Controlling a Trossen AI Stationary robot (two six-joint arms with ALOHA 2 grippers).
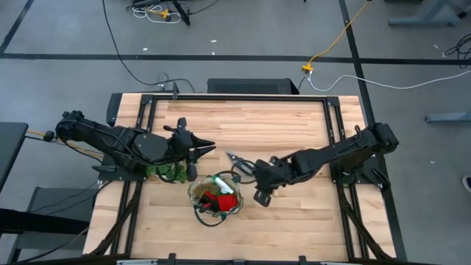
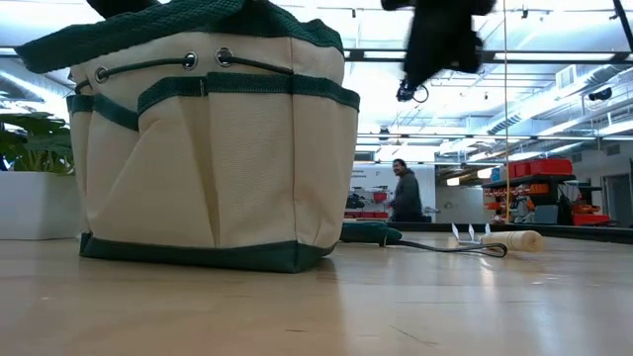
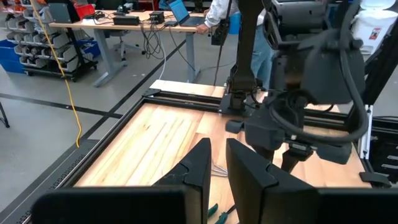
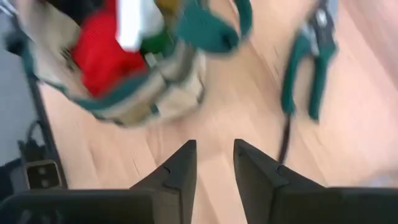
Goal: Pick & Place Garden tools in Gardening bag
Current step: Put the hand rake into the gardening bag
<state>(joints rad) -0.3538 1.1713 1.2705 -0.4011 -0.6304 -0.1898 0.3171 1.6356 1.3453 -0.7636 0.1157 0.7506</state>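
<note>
While the bag [image 1: 215,197] already holds gloves [image 4: 99,53] and bottle [image 4: 138,23], the right gripper [image 4: 214,163], empty with fingers slightly parted, should swing squarely over the shears [image 4: 306,68] beside it.

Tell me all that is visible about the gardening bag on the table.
The gardening bag is a small beige canvas tote with dark green trim along its rim, base and outer pockets, plus metal eyelets near the top. It stands upright on the wooden table, near its front edge, mouth open. Inside show something red and a white part. A green loop handle hangs over one side. No claw touches it; green-handled shears lie apart beside it.
</note>
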